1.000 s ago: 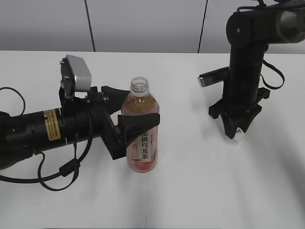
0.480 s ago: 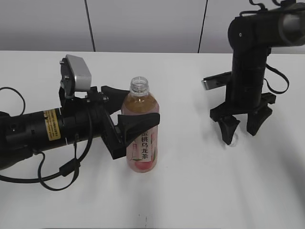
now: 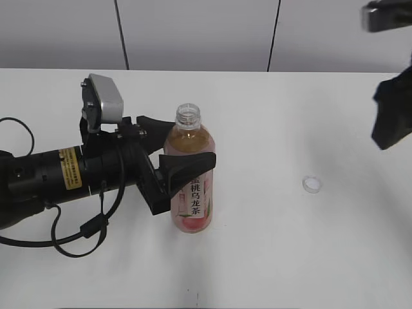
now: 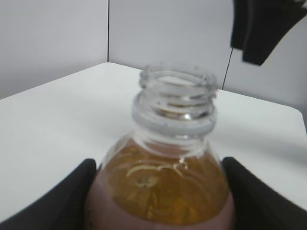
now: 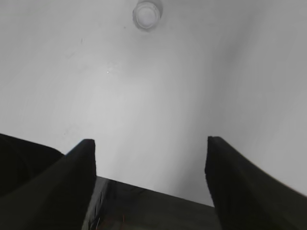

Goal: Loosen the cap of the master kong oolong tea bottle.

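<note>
The master kong oolong tea bottle (image 3: 191,174) stands upright on the white table with its clear threaded neck bare; it fills the left wrist view (image 4: 163,191). My left gripper (image 3: 177,158) is shut on the bottle's shoulder, one black finger on each side. The white cap (image 3: 312,184) lies alone on the table to the right, open side up, and shows at the top of the right wrist view (image 5: 147,13). My right gripper (image 5: 151,143) is open and empty, raised well above the table; only a dark blurred part of it (image 3: 393,116) shows at the right edge of the exterior view.
The white table (image 3: 270,257) runs to a grey panelled wall (image 3: 193,32) at the back. The left arm's black body and cable (image 3: 51,180) lie across the table's left side.
My right gripper opened, left the cap on the table and rose up and to the right. The left gripper and the bottle have not moved.
</note>
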